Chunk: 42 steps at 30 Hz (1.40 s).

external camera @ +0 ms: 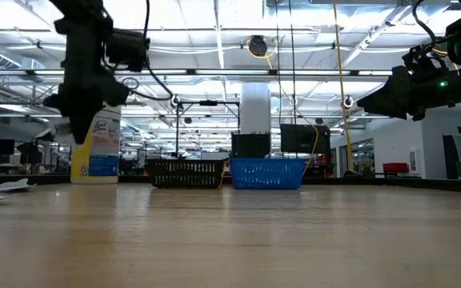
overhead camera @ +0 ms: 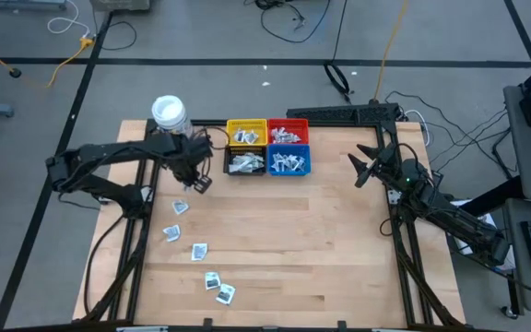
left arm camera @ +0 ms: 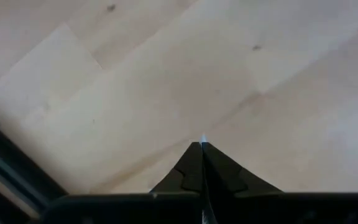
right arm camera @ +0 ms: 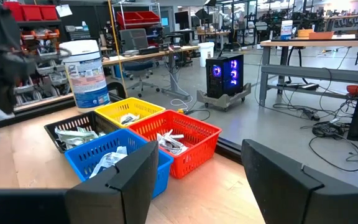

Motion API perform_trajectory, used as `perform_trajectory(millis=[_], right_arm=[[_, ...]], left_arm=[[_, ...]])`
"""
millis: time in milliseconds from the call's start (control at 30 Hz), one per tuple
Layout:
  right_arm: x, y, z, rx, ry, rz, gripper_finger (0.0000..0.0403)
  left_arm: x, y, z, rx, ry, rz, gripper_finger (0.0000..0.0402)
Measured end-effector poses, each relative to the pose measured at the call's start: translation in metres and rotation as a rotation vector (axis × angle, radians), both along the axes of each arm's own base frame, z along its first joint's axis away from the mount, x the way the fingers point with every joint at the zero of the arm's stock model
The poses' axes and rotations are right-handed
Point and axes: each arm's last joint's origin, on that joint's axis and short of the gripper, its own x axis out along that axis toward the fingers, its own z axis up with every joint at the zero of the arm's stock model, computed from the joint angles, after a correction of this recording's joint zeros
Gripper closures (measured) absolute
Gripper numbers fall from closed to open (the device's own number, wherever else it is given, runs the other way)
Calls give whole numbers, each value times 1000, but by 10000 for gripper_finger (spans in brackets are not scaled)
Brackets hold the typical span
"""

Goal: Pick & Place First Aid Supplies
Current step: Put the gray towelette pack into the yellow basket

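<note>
The left tool (overhead camera: 198, 183), fully closed, pinches a packet (overhead camera: 203, 183) above the worktop (overhead camera: 339, 240) near the black bin (overhead camera: 244, 163). So thin a grip may slip. Other packets (overhead camera: 199, 250) lie along the left edge. Right tool (overhead camera: 361, 171) waits open.

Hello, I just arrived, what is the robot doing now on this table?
The left gripper is shut on a small white packet, raised above the table beside the black bin. Five more packets lie loose on the wood. The yellow, red and blue bins already hold packets. The right gripper waits open at the right side.
</note>
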Motion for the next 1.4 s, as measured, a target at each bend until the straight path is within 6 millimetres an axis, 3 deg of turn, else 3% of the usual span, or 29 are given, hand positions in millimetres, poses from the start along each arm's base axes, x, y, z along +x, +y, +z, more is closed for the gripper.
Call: perform_trajectory(millis=[333,600,1100,1400], right_arm=[[0,0,0,0,0,0,174],[0,0,0,0,0,0,175],[0,0,0,0,0,0,175],[0,0,0,0,0,0,174]], left_arm=[[5,13,48,-50,-78,-18,400],[38,58,63,-33,-101,-43,400],[102,151,74,-2,-114,-118,401],[132,193,57,22,-131,-143,401]])
